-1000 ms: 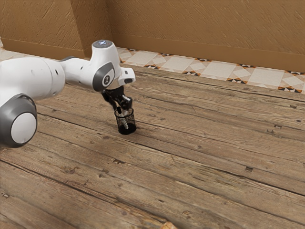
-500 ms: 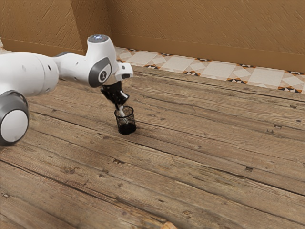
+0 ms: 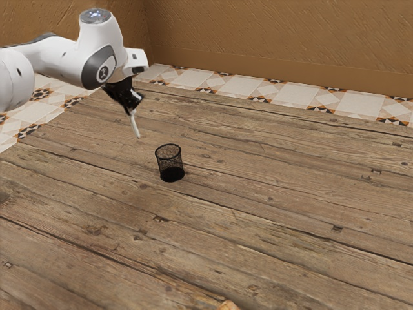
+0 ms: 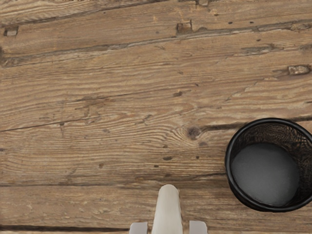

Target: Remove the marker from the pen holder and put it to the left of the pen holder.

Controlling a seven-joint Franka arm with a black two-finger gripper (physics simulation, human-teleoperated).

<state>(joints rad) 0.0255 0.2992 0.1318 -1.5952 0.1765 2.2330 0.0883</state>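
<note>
The 2 fingers [image 3: 131, 102] grip the white marker [image 3: 135, 124] above the desk [image 3: 258, 206], to the exterior view's left of the pen holder [image 3: 171, 173]. Its long axis slants steeply, lower end toward that view's right.

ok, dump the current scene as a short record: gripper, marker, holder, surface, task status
gripper: shut on the marker, above the surface
marker: pale, hanging aslant in the air, out of the holder
pen holder: black mesh, round, upright, empty
marker vs holder: apart; marker toward the exterior view's left
surface: worn wooden planks
task status: marker out, not yet set down
</note>
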